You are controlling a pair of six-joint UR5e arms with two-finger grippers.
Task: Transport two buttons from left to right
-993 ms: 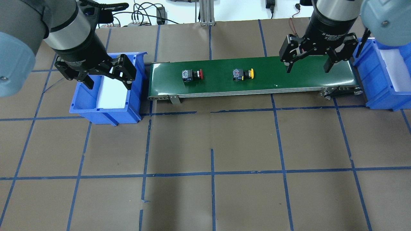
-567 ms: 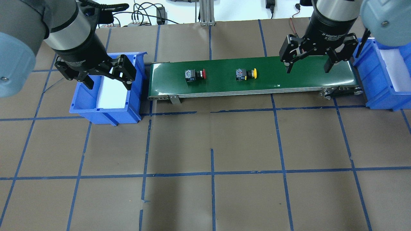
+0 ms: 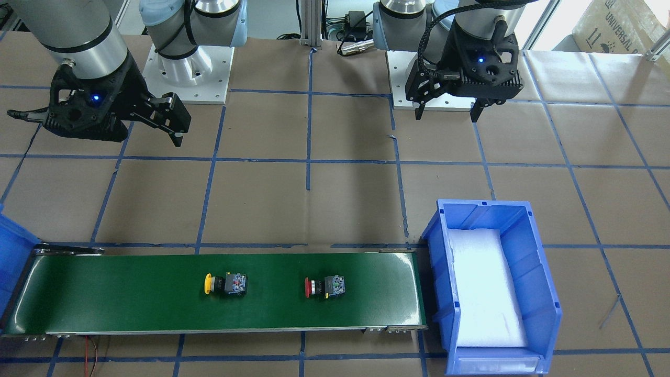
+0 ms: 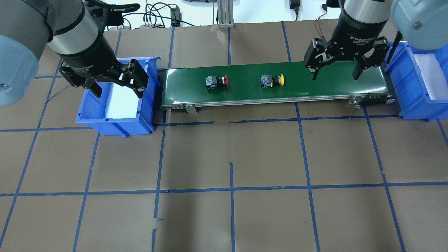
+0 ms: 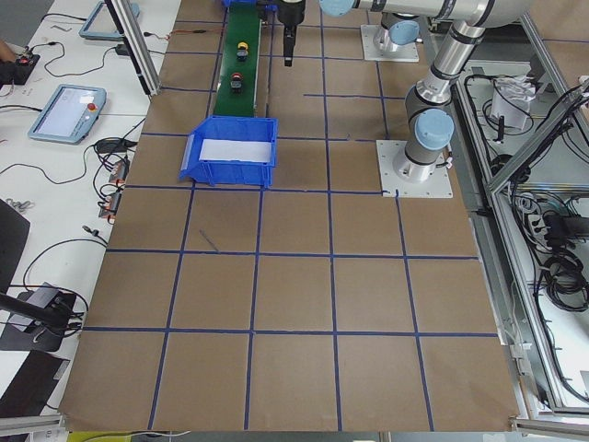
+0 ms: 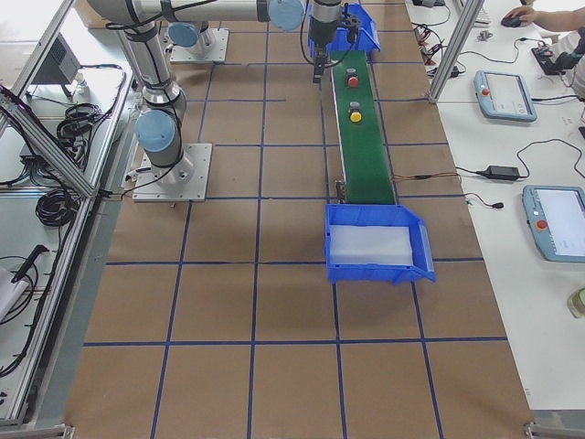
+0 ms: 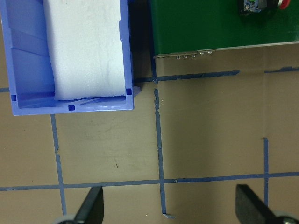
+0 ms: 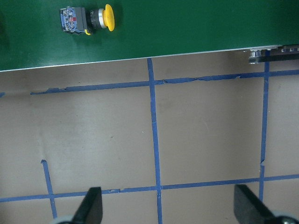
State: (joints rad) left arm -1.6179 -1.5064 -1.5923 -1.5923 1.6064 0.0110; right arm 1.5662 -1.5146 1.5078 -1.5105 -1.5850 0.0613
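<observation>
The red-capped button (image 4: 217,81) and the yellow-capped button (image 4: 272,80) lie on their sides on the green conveyor belt (image 4: 332,89), caps pointing right. The red one is left of the belt's middle and the yellow one is close to it. My left gripper (image 4: 119,91) is open and empty above the bare table, on my side of the left blue bin (image 4: 145,105). My right gripper (image 4: 334,76) is open and empty above the bare table, on my side of the belt's right part, to the right of the yellow button. The left wrist view shows the red button (image 7: 259,5) at its top edge. The right wrist view shows the yellow button (image 8: 86,19).
A second blue bin (image 4: 407,94) with white foam padding stands at the belt's right end. The left bin holds only white foam (image 3: 484,288). The brown table (image 4: 231,157) is marked with blue tape lines. Cables lie beyond the far edge.
Both buttons have moved to the right along the belt by about the same distance. Both grippers have stayed in place and open.
</observation>
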